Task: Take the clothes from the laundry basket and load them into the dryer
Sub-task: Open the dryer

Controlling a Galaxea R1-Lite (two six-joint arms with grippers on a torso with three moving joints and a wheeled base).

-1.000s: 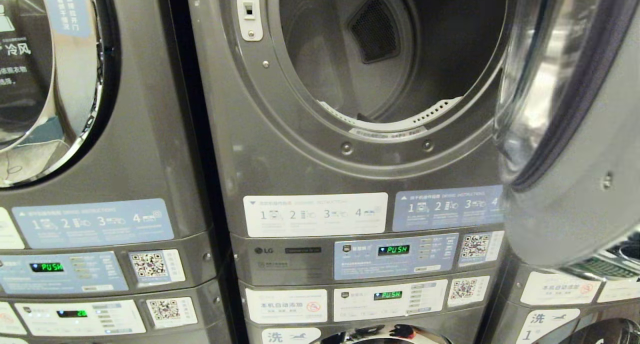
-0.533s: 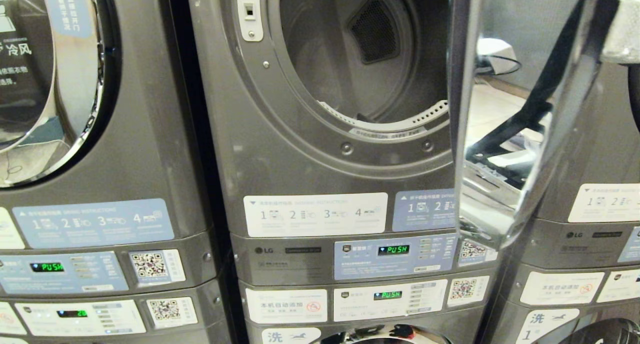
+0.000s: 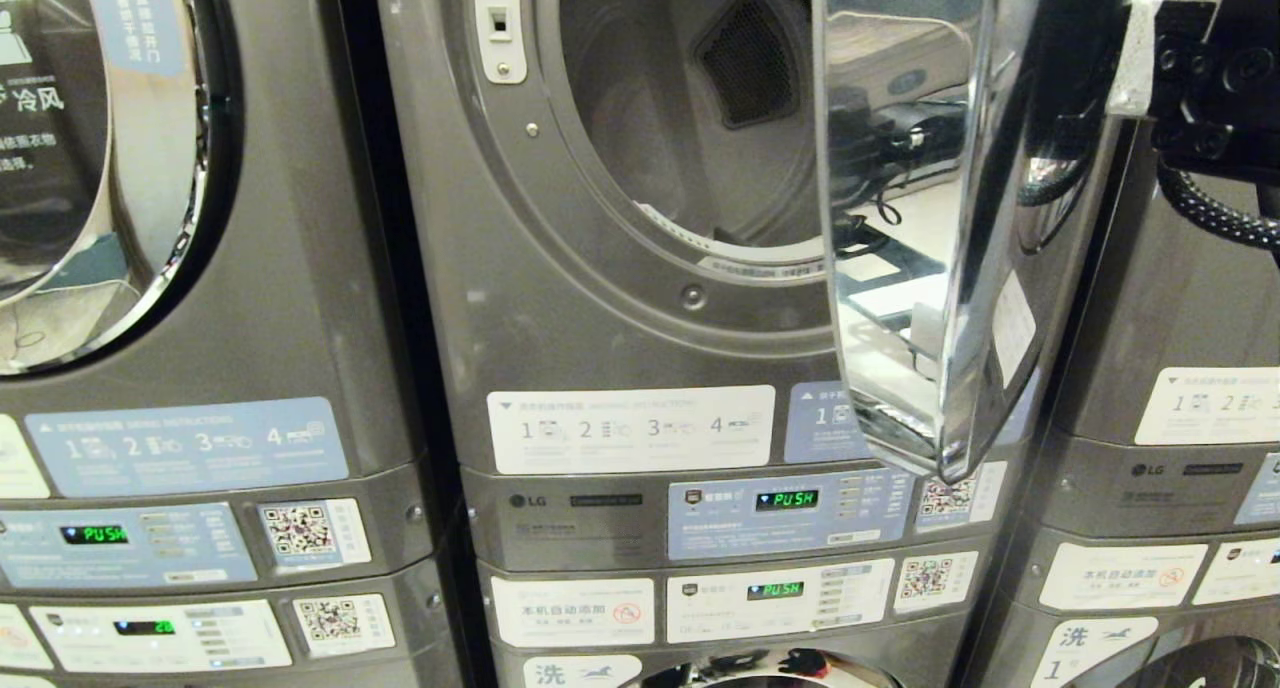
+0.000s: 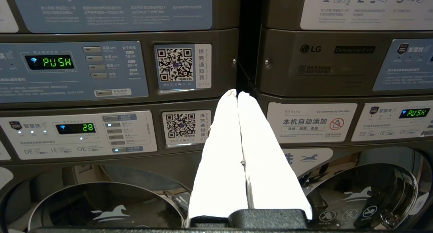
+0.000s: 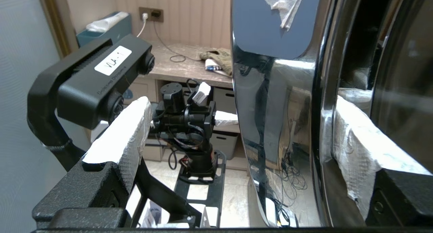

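Note:
The middle dryer (image 3: 560,298) has its round opening (image 3: 690,128) uncovered on the left half. Its chrome-rimmed door (image 3: 920,218) stands edge-on across the right half of the opening. My right gripper (image 5: 241,102) is open and straddles the door's rim (image 5: 270,90), one white-wrapped finger (image 3: 1134,53) showing behind the door at the upper right. My left gripper (image 4: 236,92) is shut and empty, parked low in front of the control panels. The clothes and the laundry basket are out of view.
Identical grey machines stand on both sides, the left one (image 3: 150,218) with its door closed. Washer doors (image 4: 111,206) sit below the control panels (image 3: 790,513). Behind me are a counter with an olive cloth bundle (image 5: 216,58), storage bins and loose cables on the floor.
The dryer door has swung leftward from wide open to partly across the opening. My right gripper has come into the head view at the upper right, behind the door. The left arm stayed still.

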